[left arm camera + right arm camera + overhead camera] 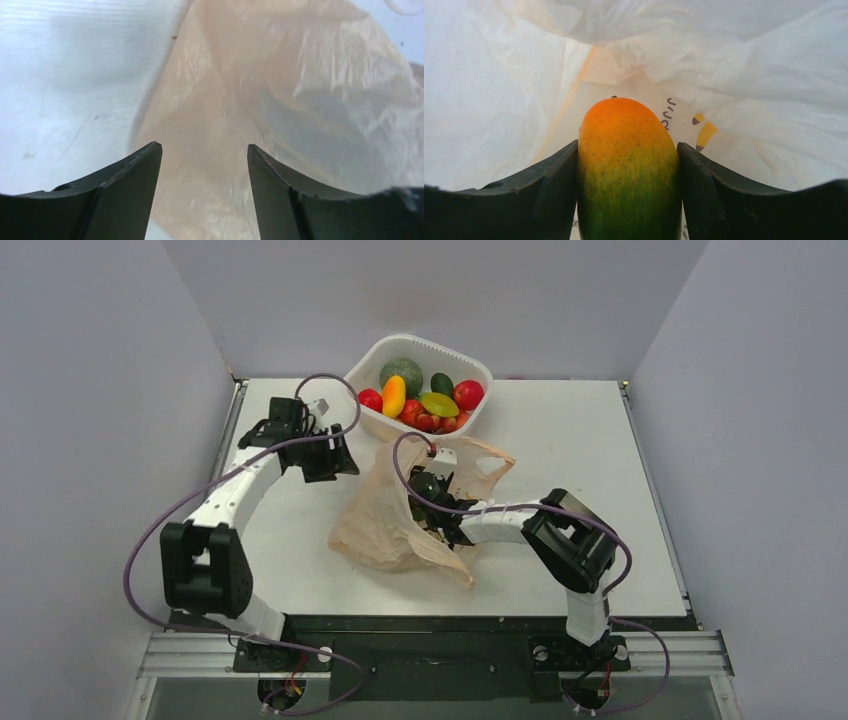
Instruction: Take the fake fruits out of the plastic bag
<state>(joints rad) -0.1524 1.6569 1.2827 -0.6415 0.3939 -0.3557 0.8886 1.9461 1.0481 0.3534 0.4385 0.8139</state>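
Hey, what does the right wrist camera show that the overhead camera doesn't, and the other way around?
Only the right wrist view: an orange-to-green fake fruit clamped in the right gripper, plus small yellow printed marks on the inside of the plastic bag. Only the overhead view: the white tub holding other fake fruits, the left gripper near the bag's far-left side, and the table. Both: the bag, with the right gripper reaching into it.

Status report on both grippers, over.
Right gripper shut on orange-green fruit, inside the plastic bag. Left gripper open, empty, facing bag. Bag film around fruit.
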